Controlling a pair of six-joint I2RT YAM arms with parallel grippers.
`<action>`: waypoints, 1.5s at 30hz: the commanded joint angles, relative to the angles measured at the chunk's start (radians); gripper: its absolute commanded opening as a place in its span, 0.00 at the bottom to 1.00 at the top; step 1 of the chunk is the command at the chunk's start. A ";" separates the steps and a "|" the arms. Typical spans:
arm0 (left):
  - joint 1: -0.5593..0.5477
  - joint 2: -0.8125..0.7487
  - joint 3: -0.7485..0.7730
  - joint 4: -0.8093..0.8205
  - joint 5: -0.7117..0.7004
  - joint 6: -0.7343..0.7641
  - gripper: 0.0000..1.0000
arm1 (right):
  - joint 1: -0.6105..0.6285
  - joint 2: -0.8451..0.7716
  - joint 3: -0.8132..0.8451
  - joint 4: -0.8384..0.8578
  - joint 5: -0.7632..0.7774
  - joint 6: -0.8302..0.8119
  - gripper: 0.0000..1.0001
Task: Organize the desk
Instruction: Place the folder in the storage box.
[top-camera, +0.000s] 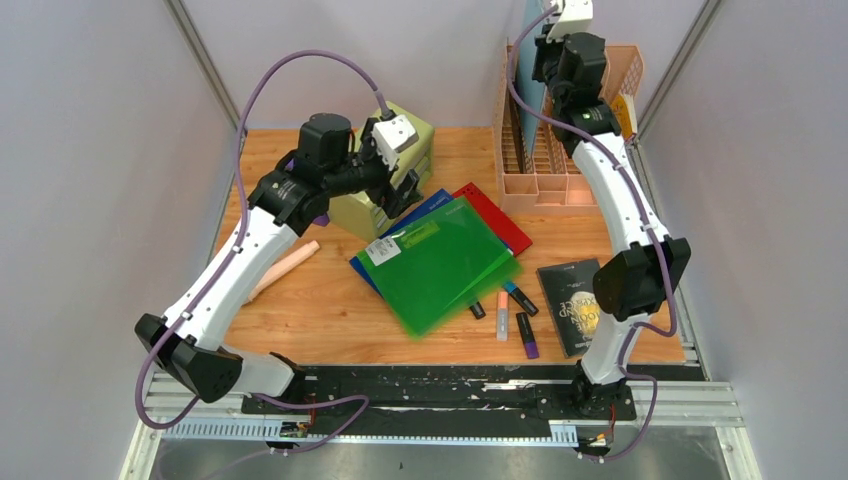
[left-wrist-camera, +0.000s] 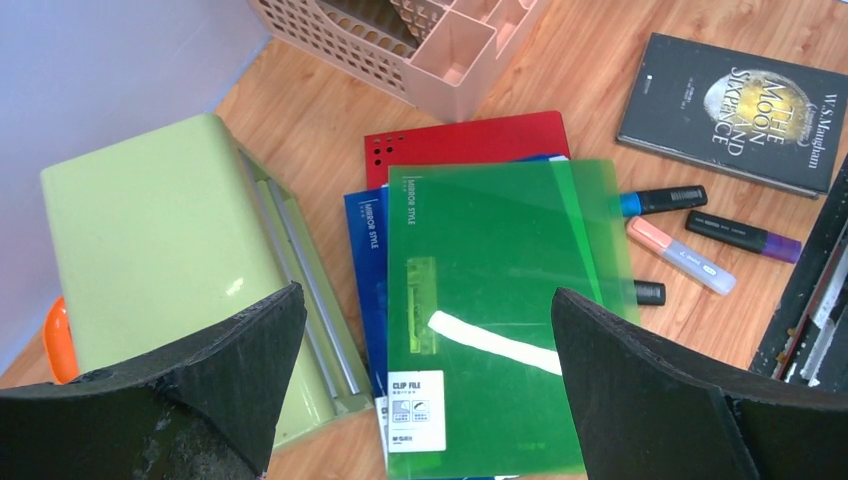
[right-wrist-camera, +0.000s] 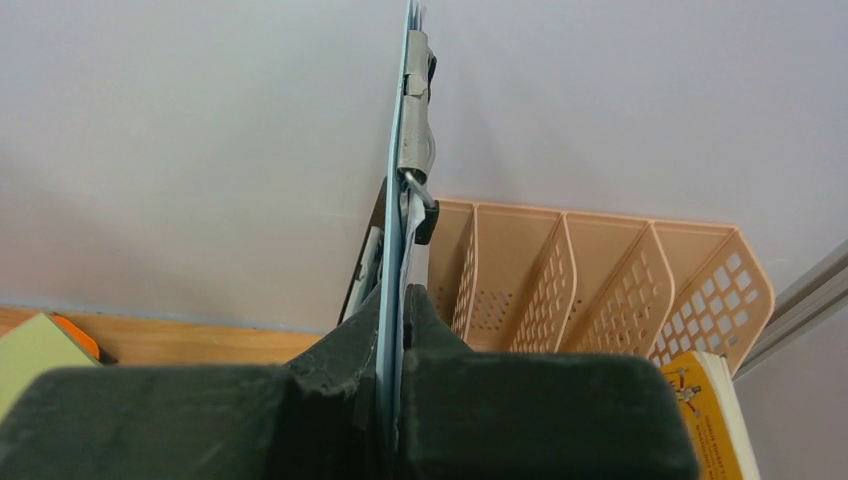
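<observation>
Worktop (top-camera: 330, 310) tidying: right hand (right-wrist-camera: 392, 300), clamped on the upright blue folder (top-camera: 527, 60), should centre it over a file rack (right-wrist-camera: 600, 270) slot before lowering; left hand (left-wrist-camera: 428, 298) hangs wide apart, empty.

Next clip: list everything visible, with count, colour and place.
desk: 1, orange-brown wood, under everything
chest: 1, olive green, back left
rack: 1, peach, back right
green folder: 1, green, centre, top of stack
blue folder: 1, blue, under the green
red folder: 1, red, under the green
pale-blue folder: 1, pale blue, upright above rack
black book: 1, black, front right
yellow book: 1, yellow, in right slot of rack
markers: 4, blue, pink, purple, black; right of folders
tube: 1, peach, left side
orange thing: 1, orange, behind chest, mostly hidden
arms: 2, white and black
left gripper: open, above chest and folders
right gripper: shut on pale-blue folder
</observation>
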 joint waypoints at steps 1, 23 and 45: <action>0.001 -0.006 -0.012 0.052 0.030 -0.019 1.00 | 0.003 0.008 -0.060 0.169 0.010 0.019 0.00; 0.001 -0.031 -0.074 0.091 0.042 -0.015 1.00 | 0.002 0.035 -0.176 0.305 0.015 0.041 0.00; 0.001 -0.046 -0.107 0.094 0.052 -0.003 1.00 | 0.002 0.045 -0.386 0.373 -0.023 0.035 0.60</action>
